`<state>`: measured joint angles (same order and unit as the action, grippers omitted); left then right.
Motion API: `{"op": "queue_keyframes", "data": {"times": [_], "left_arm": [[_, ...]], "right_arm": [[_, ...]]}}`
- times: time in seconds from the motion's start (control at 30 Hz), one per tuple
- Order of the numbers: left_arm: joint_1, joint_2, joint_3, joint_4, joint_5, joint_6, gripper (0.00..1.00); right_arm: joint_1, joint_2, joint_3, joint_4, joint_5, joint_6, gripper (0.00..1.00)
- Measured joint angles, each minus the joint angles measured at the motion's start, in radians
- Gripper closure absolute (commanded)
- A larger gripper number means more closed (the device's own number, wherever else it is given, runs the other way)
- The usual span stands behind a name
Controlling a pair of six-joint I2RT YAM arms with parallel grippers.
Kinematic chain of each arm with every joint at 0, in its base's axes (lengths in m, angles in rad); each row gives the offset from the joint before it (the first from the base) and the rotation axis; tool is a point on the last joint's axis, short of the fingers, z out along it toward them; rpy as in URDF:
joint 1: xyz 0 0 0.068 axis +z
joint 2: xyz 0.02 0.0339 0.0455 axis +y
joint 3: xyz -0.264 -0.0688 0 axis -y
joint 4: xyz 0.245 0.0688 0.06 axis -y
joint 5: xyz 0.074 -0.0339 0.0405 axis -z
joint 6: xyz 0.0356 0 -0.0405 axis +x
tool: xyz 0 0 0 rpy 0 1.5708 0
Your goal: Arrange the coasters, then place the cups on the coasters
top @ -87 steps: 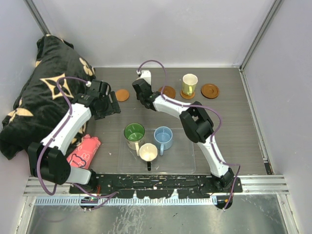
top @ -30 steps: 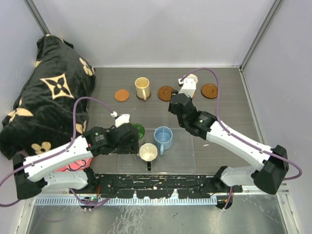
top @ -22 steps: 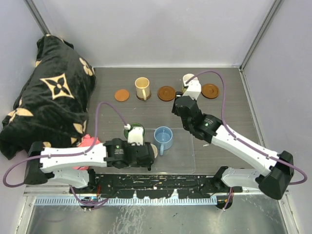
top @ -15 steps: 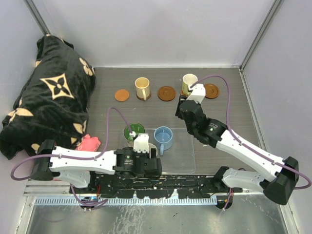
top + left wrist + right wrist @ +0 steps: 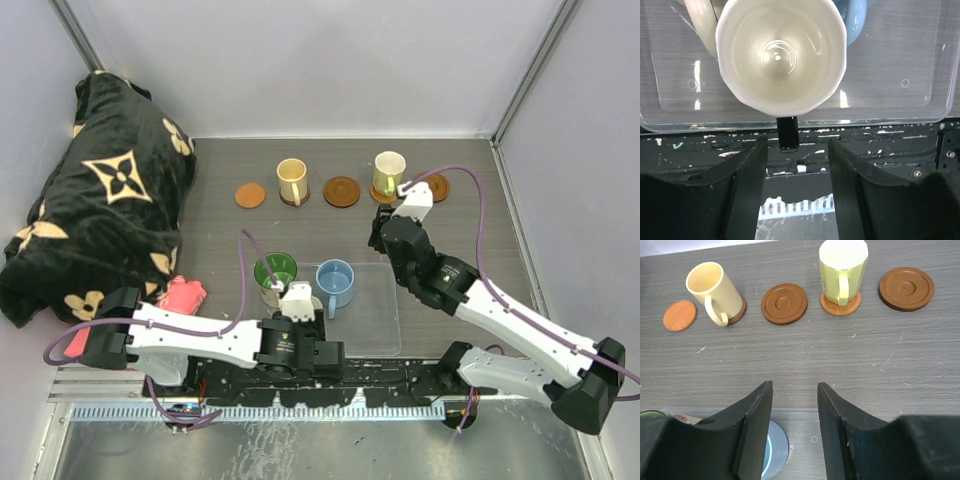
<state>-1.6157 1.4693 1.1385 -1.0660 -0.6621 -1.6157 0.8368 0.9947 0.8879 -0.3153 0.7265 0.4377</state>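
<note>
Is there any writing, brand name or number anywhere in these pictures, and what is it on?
No words, brands or numbers can be read in any view.
Black cloth: only tan flower and star shapes, no letters.
Pink packet: mostly hidden, nothing legible.

Tool (image 5: 797,146) fingers apart, either side of black handle (image 5: 787,134) of white-inside cup (image 5: 780,55) in clear tray (image 5: 900,95).

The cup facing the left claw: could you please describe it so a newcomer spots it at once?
Find the clear tray at the table's near edge. Of the three inside, this cup stands nearest that edge, before the left claw. Unlike the green-lined cup and the light blue cup, it is white inside with a black handle.
</note>
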Motion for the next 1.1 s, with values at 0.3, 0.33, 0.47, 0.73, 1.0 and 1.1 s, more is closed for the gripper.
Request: {"op": "queue_keyframes", "data": {"times": [0.3, 0.33, 0.47, 0.73, 1.0, 1.1], "left_arm": [[0.0, 0.005, -0.006, -0.002, -0.035, -0.057, 0.53], [0.0, 0.009, -0.006, -0.003, -0.038, -0.063, 0.54], [0.0, 0.03, -0.012, -0.002, -0.049, -0.078, 0.55], [-0.006, 0.058, -0.055, 0.0, -0.069, -0.109, 0.56], [-0.014, 0.088, -0.06, 0.0, -0.095, -0.123, 0.61], [-0.014, 0.108, -0.06, 0.0, -0.1, -0.123, 0.69]], "right_arm": [[0.0, -0.02, -0.012, 0.004, 0.0, -0.002, 0.53], [0.0, -0.02, -0.018, 0.005, 0.0, -0.002, 0.53], [0.0, -0.02, -0.036, 0.008, -0.003, -0.004, 0.53], [0.0, -0.029, -0.072, 0.03, -0.01, -0.013, 0.53], [0.0, -0.044, -0.09, 0.047, -0.018, -0.013, 0.53], [0.0, -0.048, -0.099, 0.05, -0.018, -0.013, 0.53]]}}
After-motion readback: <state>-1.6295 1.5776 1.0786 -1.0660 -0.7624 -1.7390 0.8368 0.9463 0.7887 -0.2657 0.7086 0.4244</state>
